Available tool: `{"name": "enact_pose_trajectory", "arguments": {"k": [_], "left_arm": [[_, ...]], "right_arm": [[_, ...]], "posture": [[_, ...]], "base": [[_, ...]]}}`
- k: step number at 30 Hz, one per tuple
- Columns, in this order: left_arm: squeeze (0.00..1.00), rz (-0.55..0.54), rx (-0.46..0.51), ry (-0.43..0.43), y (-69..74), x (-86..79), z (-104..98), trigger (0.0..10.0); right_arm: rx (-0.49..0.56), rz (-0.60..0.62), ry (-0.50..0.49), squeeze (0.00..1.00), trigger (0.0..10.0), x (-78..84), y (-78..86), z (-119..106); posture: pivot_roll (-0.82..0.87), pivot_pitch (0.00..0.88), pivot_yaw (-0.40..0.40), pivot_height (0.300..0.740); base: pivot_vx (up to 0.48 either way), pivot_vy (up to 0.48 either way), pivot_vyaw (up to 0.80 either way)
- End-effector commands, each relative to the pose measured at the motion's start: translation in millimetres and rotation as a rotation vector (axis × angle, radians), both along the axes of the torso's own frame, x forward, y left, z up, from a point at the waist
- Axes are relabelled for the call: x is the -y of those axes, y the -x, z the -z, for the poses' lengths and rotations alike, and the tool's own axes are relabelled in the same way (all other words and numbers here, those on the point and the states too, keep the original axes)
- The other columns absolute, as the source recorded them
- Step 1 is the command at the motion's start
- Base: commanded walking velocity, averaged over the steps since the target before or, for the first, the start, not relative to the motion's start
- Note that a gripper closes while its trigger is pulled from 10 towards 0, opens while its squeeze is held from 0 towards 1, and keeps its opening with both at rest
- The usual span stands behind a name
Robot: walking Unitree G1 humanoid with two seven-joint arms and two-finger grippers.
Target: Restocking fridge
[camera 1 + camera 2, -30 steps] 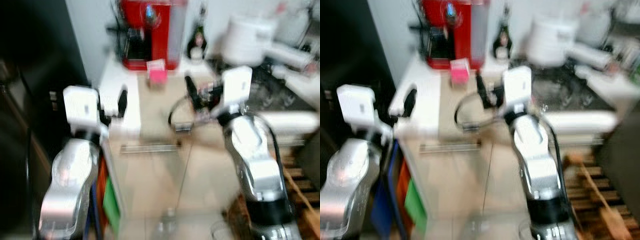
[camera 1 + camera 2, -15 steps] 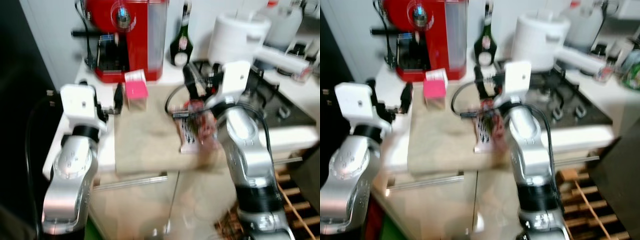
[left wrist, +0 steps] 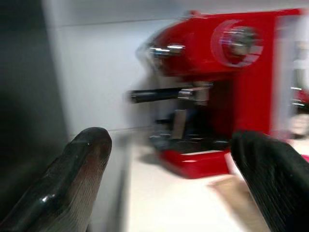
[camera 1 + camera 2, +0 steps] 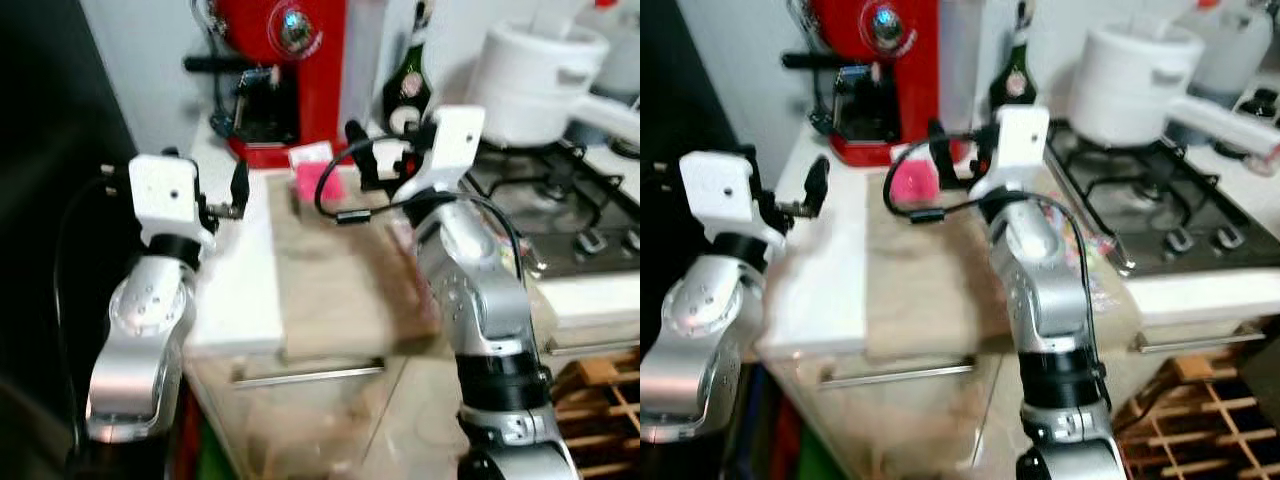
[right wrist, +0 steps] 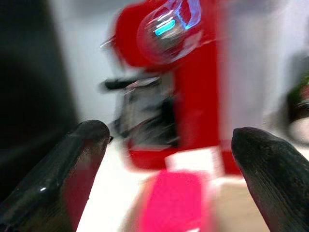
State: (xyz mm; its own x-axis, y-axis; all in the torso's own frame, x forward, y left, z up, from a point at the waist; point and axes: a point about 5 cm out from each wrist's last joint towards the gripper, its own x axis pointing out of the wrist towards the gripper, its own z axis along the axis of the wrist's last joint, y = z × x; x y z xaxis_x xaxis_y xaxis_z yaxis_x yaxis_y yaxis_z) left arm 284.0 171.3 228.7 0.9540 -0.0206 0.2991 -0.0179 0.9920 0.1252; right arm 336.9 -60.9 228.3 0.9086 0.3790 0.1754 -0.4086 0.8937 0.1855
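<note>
On the far left a dark panel runs beside the white surface [image 4: 240,300]. The left gripper [image 4: 238,190] hovers above that surface's left edge, its jaws spread wide with nothing between them, aimed at the red coffee machine [image 4: 290,70] against the wall. A tan mat lies along the middle of the surface, and a small pink box [image 4: 318,178] stands at its far end, just in front of the machine. The right gripper [image 5: 169,159] hangs short of the box, pointing towards it, jaws wide apart and empty. A dark bottle [image 4: 405,85] stands right of the machine; further right sit a white pot [image 4: 535,80] and the gas hob [image 4: 560,210].
</note>
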Motion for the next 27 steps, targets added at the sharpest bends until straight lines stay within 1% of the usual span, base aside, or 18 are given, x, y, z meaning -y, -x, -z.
{"name": "enact_pose_trajectory", "arguments": {"k": [1, 2, 4, 6, 8, 9, 11, 12, 14, 16, 18, 20, 22, 25, 26, 27], "left_arm": [[0.0, 0.016, -0.015, 0.004, -2.0, 5.3, 2, 10.0], [0.0, 0.019, -0.013, 0.008, -2.2, 5.7, 1, 10.0], [0.0, 0.021, -0.012, 0.011, -2.3, 5.9, 1, 10.0], [0.0, 0.025, -0.013, 0.018, -2.6, 6.4, 1, 10.0], [0.0, 0.027, -0.014, 0.022, -2.6, 6.6, 1, 10.0], [0.0, 0.031, -0.014, 0.022, -2.2, 6.9, 1, 10.0], [0.0, 0.032, -0.014, 0.022, -2.1, 6.9, 1, 10.0], [0.0, 0.034, -0.016, 0.025, -1.0, 6.3, 1, 10.0], [0.0, 0.037, -0.019, 0.024, -0.2, 6.3, 2, 10.0], [0.0, 0.035, -0.026, 0.007, 0.6, 6.3, 3, 10.0], [0.0, 0.032, -0.033, 0.001, 1.3, 6.0, 5, 10.0], [0.0, 0.039, -0.043, 0.004, 5.6, 5.7, 8, 10.0], [0.0, 0.051, -0.062, 0.015, 11.9, 5.8, 12, 10.0], [0.0, 0.086, -0.135, 0.02, 26.0, 10.7, 29, 10.0], [0.0, 0.086, -0.135, 0.02, 26.0, 10.7, 29, 10.0], [0.0, 0.093, -0.171, 0.013, 32.5, 13.5, 35, 10.0]], "right_arm": [[-0.039, 0.026, 0.008, 0.0, 10.0, 7.3, -5.5, 4], [-0.071, 0.027, 0.026, 0.0, 10.0, 6.0, -9.4, 11], [-0.083, 0.028, 0.037, 0.0, 10.0, 5.5, -11.0, 14], [-0.119, 0.041, 0.059, 0.0, 10.0, 5.7, -16.4, 21], [-0.129, 0.051, 0.065, 0.0, 10.0, 6.2, -18.6, 22], [-0.141, 0.068, 0.091, 0.0, 10.0, 6.5, -23.1, 25], [-0.145, 0.072, 0.099, 0.0, 10.0, 6.5, -24.5, 26], [-0.162, 0.092, 0.115, 0.0, 10.0, 7.1, -30.9, 31], [-0.177, 0.103, 0.114, 0.0, 10.0, 6.4, -35.8, 34], [-0.185, 0.104, 0.11, 0.0, 10.0, 4.0, -38.4, 34], [-0.155, 0.103, 0.099, 0.0, 10.0, 3.5, -37.4, 28], [-0.08, 0.104, 0.103, 0.0, 10.0, 9.1, -29.6, 19], [0.003, 0.114, 0.104, 0.0, 10.0, 17.2, -18.5, 12], [0.189, 0.158, 0.157, 0.0, 10.0, 38.4, 14.3, 5], [0.189, 0.158, 0.157, 0.0, 10.0, 38.4, 14.3, 5], [0.242, 0.174, 0.179, 0.0, 10.0, 49.6, 30.1, 5]], "posture": [[-0.03, 0.0, 0.001, 0.74], [-0.03, 0.0, 0.001, 0.74], [-0.03, 0.0, 0.001, 0.74], [-0.03, 0.0, 0.0, 0.74], [-0.03, 0.0, 0.0, 0.74], [-0.02, 0.0, -0.001, 0.74], [-0.02, 0.0, -0.001, 0.74], [-0.01, 0.0, -0.004, 0.74], [0.0, 0.0, -0.005, 0.74], [0.01, 0.0, -0.011, 0.74], [0.01, 0.0, -0.017, 0.74], [0.01, 0.0, -0.021, 0.74], [0.01, 0.0, -0.022, 0.74], [0.01, 0.0, -0.027, 0.74], [0.01, 0.0, -0.027, 0.74], [0.01, 0.0, -0.03, 0.74]], "base": [[0.0, 0.0, 0.0], [0.0, 0.0, 0.0], [0.0, 0.0, 0.0], [0.0, 0.0, 0.0], [0.0, 0.0, 0.0], [0.0, 0.0, 0.0], [0.0, 0.0, 0.0], [0.0, 0.0, 0.0], [0.0, 0.0, 0.0], [0.0, 0.0, 0.0], [0.0, 0.0, 0.0], [0.0, 0.0, 0.0], [0.0, 0.0, 0.0], [0.0, 0.0, 0.0], [0.0, 0.0, 0.0], [0.0, 0.0, 0.0]]}}
